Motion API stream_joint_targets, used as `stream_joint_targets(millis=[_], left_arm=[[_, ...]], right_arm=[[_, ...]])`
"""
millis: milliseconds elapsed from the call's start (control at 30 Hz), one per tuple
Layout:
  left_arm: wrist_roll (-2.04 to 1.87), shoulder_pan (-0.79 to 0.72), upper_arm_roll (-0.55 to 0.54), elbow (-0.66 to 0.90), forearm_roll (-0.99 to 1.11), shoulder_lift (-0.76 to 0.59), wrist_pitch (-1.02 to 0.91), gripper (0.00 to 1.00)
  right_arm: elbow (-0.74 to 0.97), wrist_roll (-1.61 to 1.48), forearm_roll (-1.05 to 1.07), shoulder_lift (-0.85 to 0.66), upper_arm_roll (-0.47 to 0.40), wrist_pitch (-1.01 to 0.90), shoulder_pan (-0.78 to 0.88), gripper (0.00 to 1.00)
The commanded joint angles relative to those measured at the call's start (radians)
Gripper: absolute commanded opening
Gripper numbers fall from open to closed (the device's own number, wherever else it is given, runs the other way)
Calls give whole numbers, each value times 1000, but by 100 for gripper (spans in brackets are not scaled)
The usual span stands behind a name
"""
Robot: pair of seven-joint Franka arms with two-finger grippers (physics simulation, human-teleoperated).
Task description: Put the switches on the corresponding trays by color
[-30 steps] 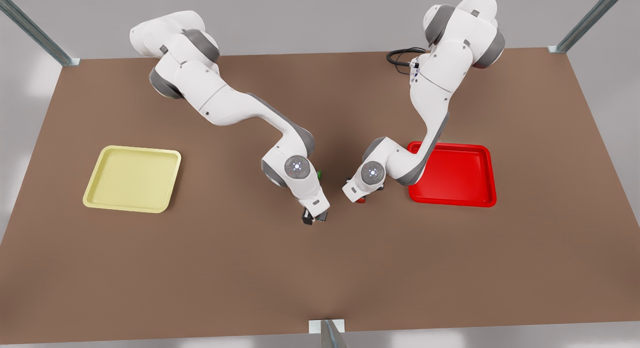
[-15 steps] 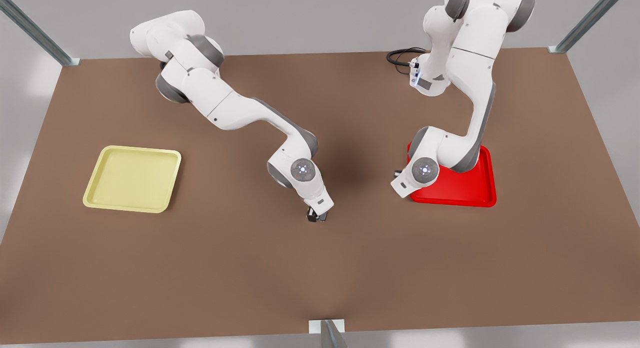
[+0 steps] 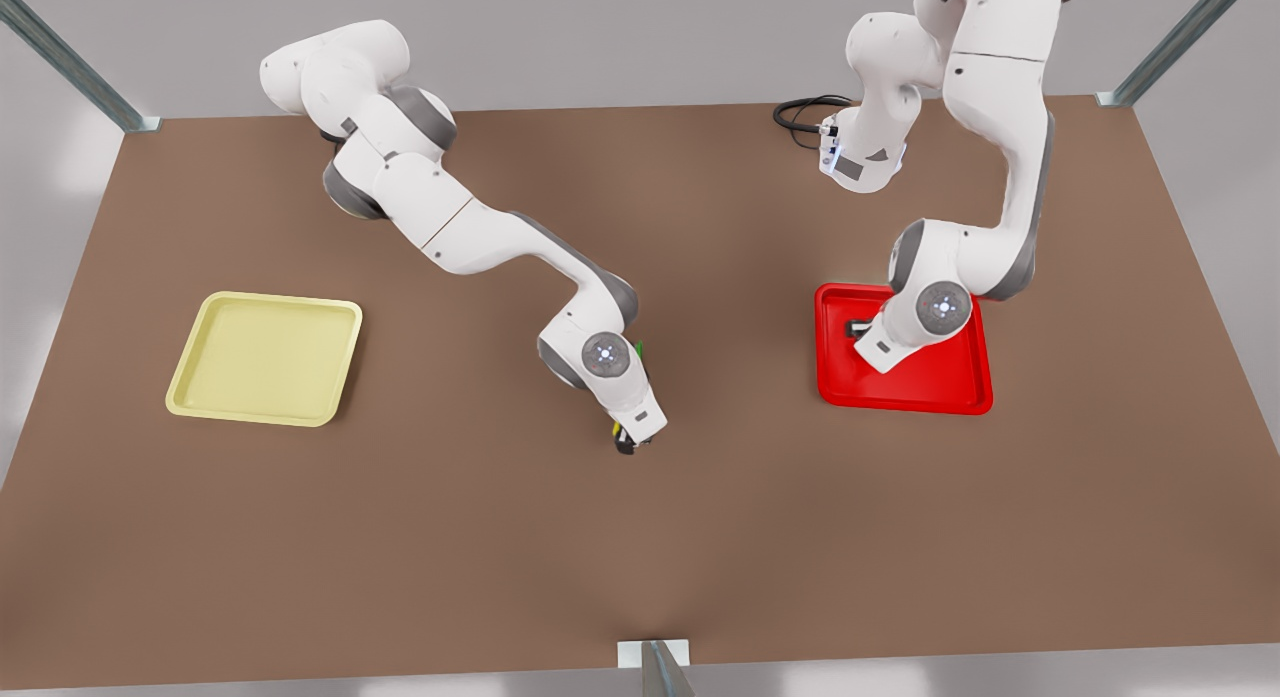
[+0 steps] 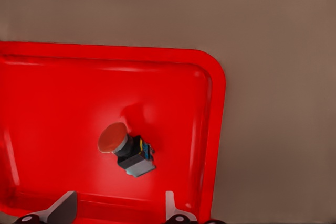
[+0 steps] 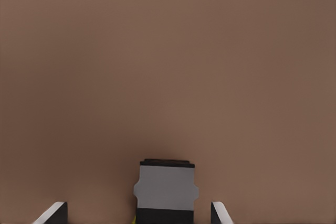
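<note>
Two risks. Left jaws [image 4: 115, 211] open, empty, red switch [image 4: 125, 150] lying just ahead in red tray [image 4: 212, 129]: lift-off may clip it. Right jaws [image 5: 139, 213] open astride yellow switch [image 5: 165, 192] on desk [image 5: 168, 51]: off-centre closing may tip it.

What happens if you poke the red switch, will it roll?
Lying on its side in the red tray, the red switch might rock on its round cap, but its boxy body would probably stop it. It looks small and hard, so likely light. The rim should keep it in.

no readable text, labels, brands or numbers on any surface
</note>
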Motion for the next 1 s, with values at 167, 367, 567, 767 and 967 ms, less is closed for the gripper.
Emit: stream_joint_targets(millis=[167,367,567,767,967], left_arm=[[59,83,-63,605,-73,-14,-455,100],[199,114,7,582,-78,-136,-547,100],[199,114,9,582,-78,-120,-513,100],[193,114,9,620,-78,-57,-508,100],[190,114,9,620,-76,-59,-507,100]], right_arm=[[25,5,2,30,2,2,2,100],[51,-5,2,54,2,2,2,95],[55,-8,3,48,6,-2,0,45],[54,-9,9,48,9,-2,-8,42],[26,-5,95,-59,14,-92,-67,49]])
